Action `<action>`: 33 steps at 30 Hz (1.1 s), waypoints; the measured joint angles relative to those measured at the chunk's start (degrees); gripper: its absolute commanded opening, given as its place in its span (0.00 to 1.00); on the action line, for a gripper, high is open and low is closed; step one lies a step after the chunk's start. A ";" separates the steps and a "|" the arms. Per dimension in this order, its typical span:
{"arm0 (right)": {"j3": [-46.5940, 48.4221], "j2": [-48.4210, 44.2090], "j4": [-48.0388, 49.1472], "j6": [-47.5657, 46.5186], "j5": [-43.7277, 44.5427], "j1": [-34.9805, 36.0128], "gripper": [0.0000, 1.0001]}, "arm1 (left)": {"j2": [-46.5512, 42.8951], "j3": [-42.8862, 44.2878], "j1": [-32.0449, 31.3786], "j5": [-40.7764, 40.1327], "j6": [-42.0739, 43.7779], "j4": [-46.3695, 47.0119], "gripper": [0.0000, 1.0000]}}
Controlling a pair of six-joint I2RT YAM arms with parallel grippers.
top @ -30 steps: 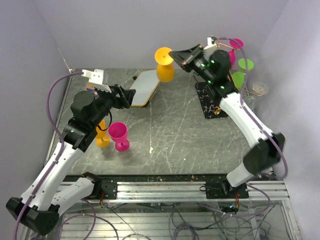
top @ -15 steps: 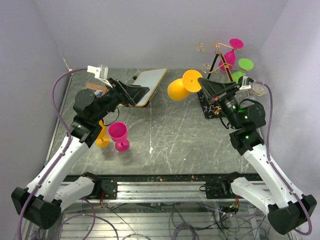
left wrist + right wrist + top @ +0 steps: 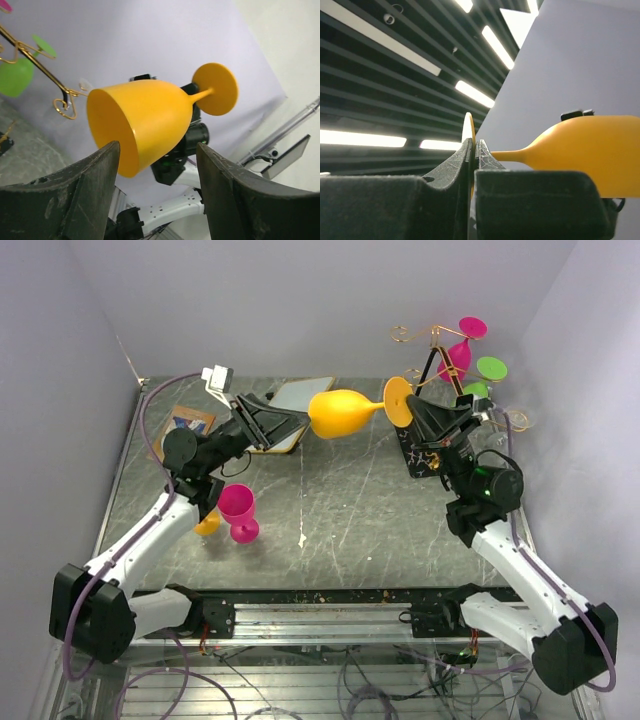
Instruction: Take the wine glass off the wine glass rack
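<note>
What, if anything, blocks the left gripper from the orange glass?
Probably nothing, so yes: the left gripper is open right beside the orange glass, which the right gripper holds sideways by its foot.

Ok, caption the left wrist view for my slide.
Open left gripper faces the mouth of the orange wine glass, held sideways in mid-air, with the wine glass rack behind.

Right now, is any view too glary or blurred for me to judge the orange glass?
Top external: even light, soft shadows, orange wine glass sharp. Left wrist: glass bright and crisp against the pale wall; left gripper dark, slightly soft. Right wrist: aimed up at ceiling light strips that blow out; right gripper a dark silhouette pinching the glass foot, seen edge-on.
</note>
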 measured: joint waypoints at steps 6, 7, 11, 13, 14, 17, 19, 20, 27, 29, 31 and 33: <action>-2.64 4.04 8.55 7.30 -1.14 0.00 0.00 | 2.40 0.00 -0.83 2.78 -6.05 7.54 0.52; -3.08 4.15 9.11 7.82 -1.09 0.00 0.00 | 2.75 0.00 -1.07 3.17 -6.93 8.72 0.43; -3.67 3.78 9.86 8.28 -0.83 0.00 0.04 | 4.46 0.00 -2.32 4.37 -10.12 12.76 0.21; -3.93 2.75 8.92 7.15 -0.37 0.00 0.07 | 5.53 0.00 -2.69 4.74 -11.93 15.30 0.13; -4.26 1.84 7.48 5.99 0.13 -0.09 0.08 | 5.92 -0.02 -2.84 4.87 -12.98 16.70 0.08; -5.31 -1.14 1.22 2.01 1.62 -0.24 0.22 | 6.19 -0.22 -3.19 5.05 -15.28 20.72 0.07; -5.88 -4.15 -5.79 -2.19 3.04 -0.20 0.36 | 6.14 -0.74 -3.34 5.33 -15.72 22.16 0.07; -6.10 -6.21 -10.67 -5.07 3.85 -0.15 0.41 | 6.08 -1.31 -3.39 5.38 -15.65 22.16 0.07; -5.88 -17.31 -39.67 -24.22 14.86 -0.04 0.70 | 2.99 -4.35 -3.65 5.07 -6.40 6.34 0.07; -4.85 -18.58 -47.19 -29.97 19.15 -0.04 0.71 | 0.13 -3.93 -3.96 4.04 -0.39 -4.42 0.07; -3.15 -19.04 -52.81 -34.93 23.04 -0.04 0.71 | -1.99 -2.23 -4.66 2.12 6.21 -14.99 0.07; -0.61 -19.71 -58.60 -41.09 28.20 -0.04 0.71 | -3.17 1.40 -6.14 -1.16 13.33 -27.56 0.07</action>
